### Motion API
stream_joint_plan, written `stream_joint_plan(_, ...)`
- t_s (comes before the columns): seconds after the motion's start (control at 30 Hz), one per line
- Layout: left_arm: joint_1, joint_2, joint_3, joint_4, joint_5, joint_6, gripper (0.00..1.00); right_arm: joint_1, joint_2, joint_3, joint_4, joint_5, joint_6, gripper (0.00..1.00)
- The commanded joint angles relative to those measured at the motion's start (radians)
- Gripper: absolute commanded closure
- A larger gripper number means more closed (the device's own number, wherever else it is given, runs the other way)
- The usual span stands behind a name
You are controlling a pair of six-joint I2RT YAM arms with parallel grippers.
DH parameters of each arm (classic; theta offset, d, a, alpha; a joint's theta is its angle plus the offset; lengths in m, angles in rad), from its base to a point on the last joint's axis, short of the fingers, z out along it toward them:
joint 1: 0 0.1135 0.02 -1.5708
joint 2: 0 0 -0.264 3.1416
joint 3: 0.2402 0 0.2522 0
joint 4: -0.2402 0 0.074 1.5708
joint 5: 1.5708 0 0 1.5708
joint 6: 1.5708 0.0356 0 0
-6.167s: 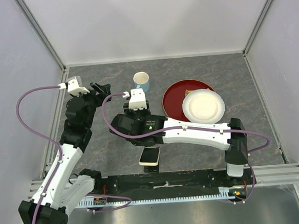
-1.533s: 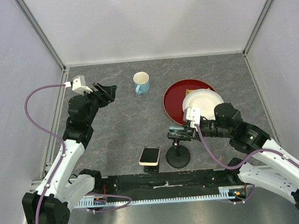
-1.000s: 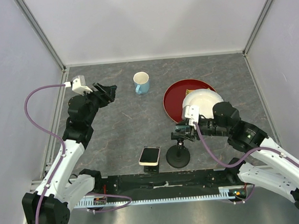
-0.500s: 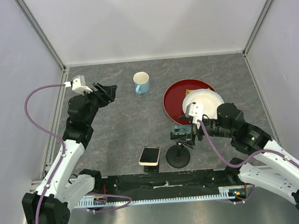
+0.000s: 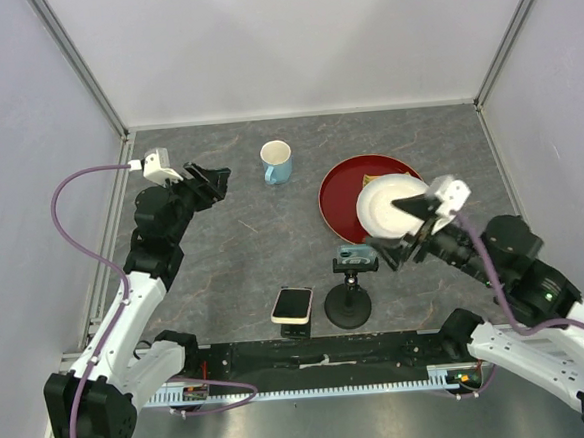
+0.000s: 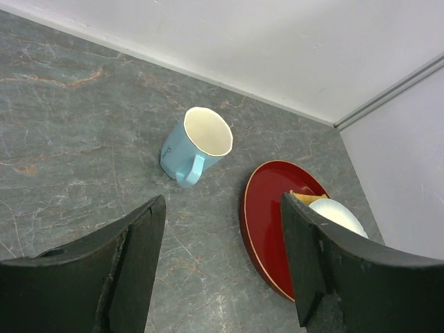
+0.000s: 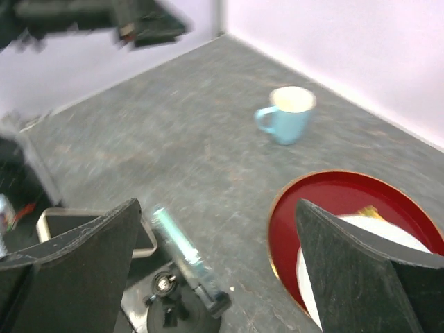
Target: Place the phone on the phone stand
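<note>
The stand bore the phone, left of the right pincer, which gaped empty, like the left pincer. The phone looked stiff and slick, probably best pinched across its long edges.

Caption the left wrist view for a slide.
Open left gripper frames a blue mug and a red plate bearing a white plate.

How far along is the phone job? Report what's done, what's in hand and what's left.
Done, apparently: the phone sits over a dark piece, probably the stand, though how it is seated is unclear. In hand: nothing. The left hand and right hand are open, empty and away from the phone. Left: confirm the phone rests properly on the stand.
</note>
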State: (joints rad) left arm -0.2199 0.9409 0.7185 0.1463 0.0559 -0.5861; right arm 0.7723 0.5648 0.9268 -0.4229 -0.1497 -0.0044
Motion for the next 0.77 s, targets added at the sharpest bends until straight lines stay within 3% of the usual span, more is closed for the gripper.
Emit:
stream_joint_plan(0.0, 0.002, 0.004, -0.002, 0.049, 0.018, -0.021, 0.27, 0.002, -0.032, 0.110, -0.124, 0.693, 0.252, 0.02)
stream_joint_plan(0.03, 0.004, 0.006, -0.002, 0.049, 0.021, -0.021, 0.27, 0.002, -0.031, 0.130, -0.182, 0.836, 0.396, 0.02)
stream_joint_plan(0.07, 0.002, 0.006, -0.002, 0.049, 0.019, -0.021, 0.27, 0.002, -0.022, 0.151, -0.318, 0.949, 0.471, 0.02)
stream_joint_plan(0.13, 0.004, 0.007, -0.002, 0.050, 0.016, -0.020, 0.27, 0.004, -0.014, 0.194, -0.426, 1.175, 0.616, 0.02)
stream_joint_plan(0.17, 0.004, 0.007, -0.004, 0.049, 0.012, -0.018, 0.27, 0.004, -0.003, 0.201, -0.486, 1.203, 0.665, 0.02)
stream_joint_plan(0.47, -0.009, -0.022, -0.016, 0.085, 0.018, 0.008, 0.26, 0.002, 0.021, 0.260, -0.519, 1.225, 0.707, 0.02)
stream_joint_plan(0.73, -0.121, -0.207, -0.103, 0.263, -0.041, 0.198, 0.15, 0.002, -0.169, 0.228, -0.304, 1.148, 0.479, 0.02)
